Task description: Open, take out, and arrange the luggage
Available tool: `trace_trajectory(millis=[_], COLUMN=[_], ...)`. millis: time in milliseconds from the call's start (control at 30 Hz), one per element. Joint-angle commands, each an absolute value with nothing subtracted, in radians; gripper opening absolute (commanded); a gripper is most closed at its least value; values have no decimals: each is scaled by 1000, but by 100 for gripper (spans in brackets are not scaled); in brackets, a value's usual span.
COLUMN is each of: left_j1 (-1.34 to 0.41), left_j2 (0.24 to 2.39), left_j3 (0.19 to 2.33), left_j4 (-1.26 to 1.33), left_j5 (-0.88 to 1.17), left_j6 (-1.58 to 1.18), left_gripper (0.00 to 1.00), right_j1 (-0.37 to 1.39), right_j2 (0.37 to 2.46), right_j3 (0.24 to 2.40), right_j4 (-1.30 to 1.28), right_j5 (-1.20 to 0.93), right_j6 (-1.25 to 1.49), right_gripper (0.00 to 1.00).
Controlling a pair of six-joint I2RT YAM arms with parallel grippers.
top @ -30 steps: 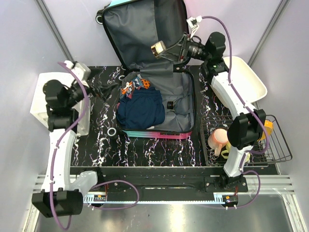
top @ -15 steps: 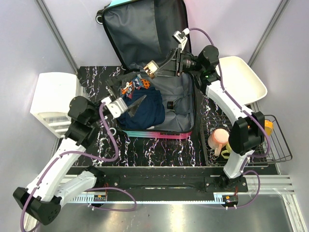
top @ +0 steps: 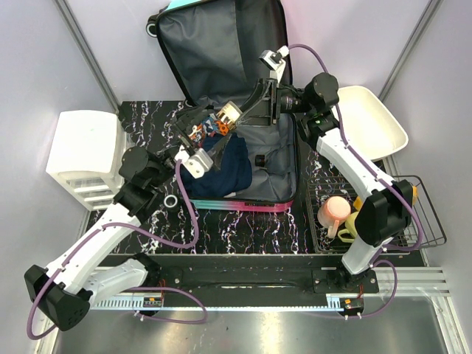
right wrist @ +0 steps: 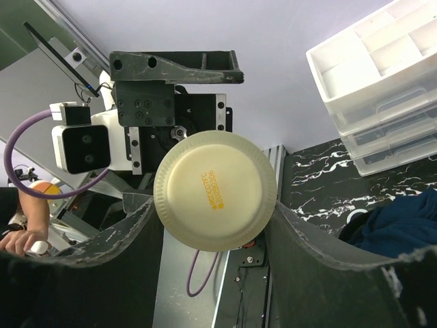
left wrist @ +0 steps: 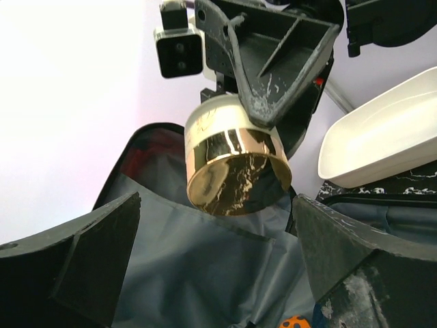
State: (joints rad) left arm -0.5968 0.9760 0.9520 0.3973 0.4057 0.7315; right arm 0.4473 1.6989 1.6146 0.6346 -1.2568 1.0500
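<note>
top: luggage (top: 276, 158) is lying open on the table (top: 243, 225), lid up; right gripper (top: 231, 115) is clamping a gold-lidded jar (top: 225, 111) over it, taking-out step; left gripper (top: 200, 147) is gaping wide just beside; left wrist: jar is facing the spread fingers (left wrist: 95, 253), probably a handover, needing centring before closing; right wrist: orange print on jar base (right wrist: 215, 188) is showing, unreadable

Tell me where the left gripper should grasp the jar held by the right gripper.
Probably the jar by its gold lid, approached from the lid's face, jaws straddling its round rim: it juts free, while the right gripper clamps the cream body.
</note>
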Motion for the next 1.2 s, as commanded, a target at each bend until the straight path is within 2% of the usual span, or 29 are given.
trace_trajectory(millis=[0, 333, 600, 800, 867, 900, 933, 1000, 1100, 1167], left_j1=[-621, -647, -647, -647, -646, -646, -647, -647, -643, -632], left_j2=[965, 989, 994, 983, 974, 973, 970, 963, 939, 916], left_j3=[947, 971, 1009, 1034, 1045, 1051, 1067, 1087, 1126, 1155], left_j4=[485, 462, 425, 365, 322, 304, 258, 192, 27, -107], left_j5=[406, 408, 397, 396, 396, 396, 399, 387, 373, 351], left_j6=[788, 787, 765, 738, 723, 715, 701, 683, 681, 657], left_gripper=[96, 82, 63, 53, 45, 42, 39, 30, 21, 18], right_j1=[462, 485, 495, 499, 499, 497, 497, 497, 485, 460], right_j2=[1663, 1678, 1680, 1686, 1684, 1684, 1684, 1687, 1690, 1683], right_j3=[1626, 1629, 1617, 1617, 1617, 1615, 1617, 1626, 1637, 1635], right_j4=[681, 683, 680, 670, 657, 647, 634, 626, 589, 540], right_j5=[-1255, -1256, -1258, -1246, -1232, -1224, -1220, -1220, -1206, -1169], right_j6=[1042, 1040, 1039, 1040, 1039, 1035, 1029, 1025, 996, 956], right_gripper=[27, 27, 27, 28, 43, 53, 71, 87, 97, 100])
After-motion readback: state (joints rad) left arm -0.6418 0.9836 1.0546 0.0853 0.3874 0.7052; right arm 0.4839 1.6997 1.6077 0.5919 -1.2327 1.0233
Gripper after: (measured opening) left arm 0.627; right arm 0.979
